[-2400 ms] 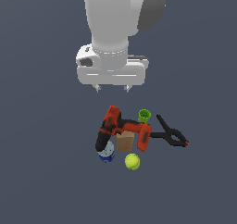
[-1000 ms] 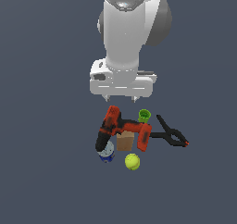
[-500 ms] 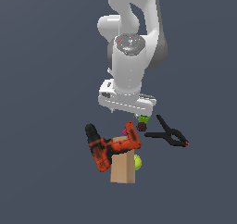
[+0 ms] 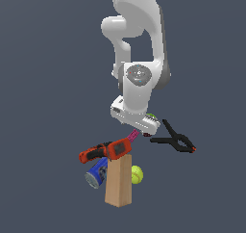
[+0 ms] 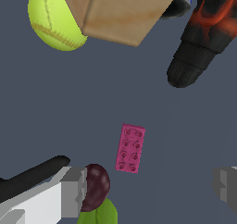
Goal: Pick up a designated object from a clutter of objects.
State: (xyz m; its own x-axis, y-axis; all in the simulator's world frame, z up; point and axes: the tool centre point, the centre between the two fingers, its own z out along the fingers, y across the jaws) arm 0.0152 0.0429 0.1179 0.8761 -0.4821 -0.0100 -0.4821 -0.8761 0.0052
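Note:
The designated object, a small magenta studded brick [image 5: 130, 148], lies flat on the floor between my fingers, nearer one finger [image 5: 69, 193] than the other finger [image 5: 227, 183]. My gripper [image 5: 148, 188] is open and holds nothing. In the exterior view the gripper [image 4: 137, 132] is low and tilted over the clutter, with a bit of the magenta piece [image 4: 134, 135] showing just under it. The dark maroon lump [image 5: 96, 186] rests against one finger, and the green cup [image 5: 99, 214] is beside it.
The tan box [image 4: 119, 181] stands upright with the red-and-black drill [image 4: 108, 150] lying across its top. Beside the box are the blue can [image 4: 97, 172] and the tennis ball [image 4: 137, 174]. The black clamp [image 4: 173, 140] lies at the exterior view's right.
The arm has come down and tilted toward the pile. The box now stands on end with the drill on top, and the blue can shows again beside it.

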